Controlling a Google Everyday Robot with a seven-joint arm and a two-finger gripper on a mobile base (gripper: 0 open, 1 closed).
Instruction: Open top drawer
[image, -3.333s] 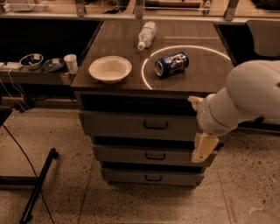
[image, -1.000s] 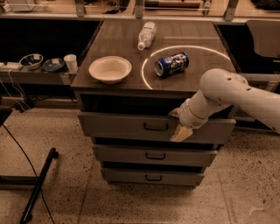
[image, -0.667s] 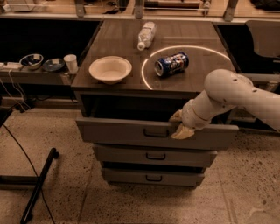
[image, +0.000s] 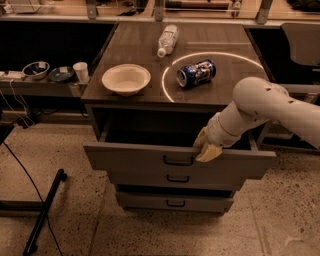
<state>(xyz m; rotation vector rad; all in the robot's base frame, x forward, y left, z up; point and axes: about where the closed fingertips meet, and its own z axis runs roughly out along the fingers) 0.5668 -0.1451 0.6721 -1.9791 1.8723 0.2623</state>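
- The cabinet, with its dark wooden top (image: 130, 50), fills the middle of the view. Three grey drawers are stacked in its front.
- The robot's pale arm (image: 260, 107) reaches in from 3 o'clock, sloping down toward the drawer fronts.
- The top drawer (image: 130, 157) sits just under the wooden top, at about 6 o'clock from the bowl. It stands out from the cabinet, with its front well forward of the two below and its dark inside showing. I judge the opening largely done.
- The middle drawer (image: 145, 179) and bottom drawer (image: 150, 201) lie at 6 o'clock from it, both pushed in.
- A cream bowl (image: 126, 79) rests on the top. A blue can (image: 196, 73) lies on its side at 3 o'clock from the bowl, and a plastic bottle (image: 167, 40) lies at 11 o'clock from the can.
- The gripper (image: 207, 148) sits at the upper edge of the top drawer's front, at 2 o'clock from the handle. It seems hooked over that edge, but I cannot tell whether it is spread or pressed together.
- The small dark bar handle (image: 178, 161) is at the centre of the front, with nothing on it.
- Handling, as a judgement: the drawer looks rigid, and it is wide and tall, so likely fairly heavy. It should slide straight on its runners. The handle or the upper lip near the centre is the best hold. A pull far off-centre could skew and bind it.
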